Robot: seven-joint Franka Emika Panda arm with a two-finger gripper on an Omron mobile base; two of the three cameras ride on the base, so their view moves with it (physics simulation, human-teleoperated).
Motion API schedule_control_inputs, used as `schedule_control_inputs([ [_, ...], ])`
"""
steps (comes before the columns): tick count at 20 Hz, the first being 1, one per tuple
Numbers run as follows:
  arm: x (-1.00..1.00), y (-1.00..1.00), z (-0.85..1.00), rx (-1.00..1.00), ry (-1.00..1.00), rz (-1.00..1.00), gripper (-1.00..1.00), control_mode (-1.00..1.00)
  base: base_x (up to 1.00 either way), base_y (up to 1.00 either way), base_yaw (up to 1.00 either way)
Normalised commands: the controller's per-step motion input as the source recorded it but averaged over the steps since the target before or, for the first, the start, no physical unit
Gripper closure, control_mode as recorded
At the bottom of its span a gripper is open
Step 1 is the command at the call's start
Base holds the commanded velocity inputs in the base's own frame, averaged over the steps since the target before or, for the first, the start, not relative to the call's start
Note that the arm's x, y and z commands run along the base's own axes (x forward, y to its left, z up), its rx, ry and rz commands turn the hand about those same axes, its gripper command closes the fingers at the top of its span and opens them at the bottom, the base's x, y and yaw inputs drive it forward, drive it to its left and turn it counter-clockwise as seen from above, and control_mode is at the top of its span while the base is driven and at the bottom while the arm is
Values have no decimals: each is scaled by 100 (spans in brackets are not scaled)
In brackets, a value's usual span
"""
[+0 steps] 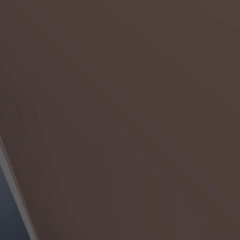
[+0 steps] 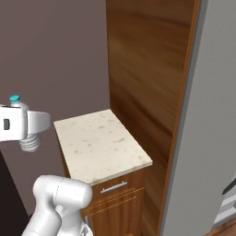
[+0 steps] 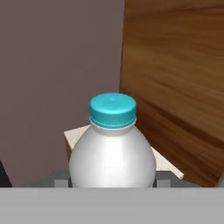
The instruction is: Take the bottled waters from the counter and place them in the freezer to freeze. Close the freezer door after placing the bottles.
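Standing here watching, and on the far left the hand [image 2: 23,123] is hanging out in the air with a bottled water [image 3: 113,148] pinched between its fingers, jaws pressing in on the upper body while the cap is poking out the top. The bottle is sitting upright in the grip, up off the desk [image 2: 99,144] and well to the left of it, with the plain brown wall behind.

If I were doing this step, I'd be keeping that bottle vertical and the squeeze steady while swinging it across to the right, since the smooth rounded plastic looks like it could slip or twist if the arm is jerking around. The tall wooden panel [image 2: 147,92] is standing between the desk and the grey fridge side, so the carry probably needs to be arcing out and around that edge rather than cutting straight across.

The bottle itself is looking pale, almost milky white from up close, with a fat rounded shoulder narrowing to a ridged teal cap [image 3: 113,109]. I can't really make out a label from here.

Over on the right, the grey slab is, I think, the freezer door [image 2: 207,129], though it's hard to say.
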Motion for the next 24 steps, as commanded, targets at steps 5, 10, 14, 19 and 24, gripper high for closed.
schedule_control_inputs([
  [5, -7, 0, 0, -3, 15, -16, 100, -100, 0, 0, 0],
  [10, -36, 0, -7, 0, -15, -12, 100, -100, 0, 0, 0],
  [14, -16, 0, -16, 0, -7, -4, 100, -100, 0, 0, 0],
  [19, 0, 0, 0, 0, 0, 0, 100, -100, 0, 0, 0],
  [24, -4, 0, 0, 0, -1, -2, 100, -100, 0, 0, 0],
])
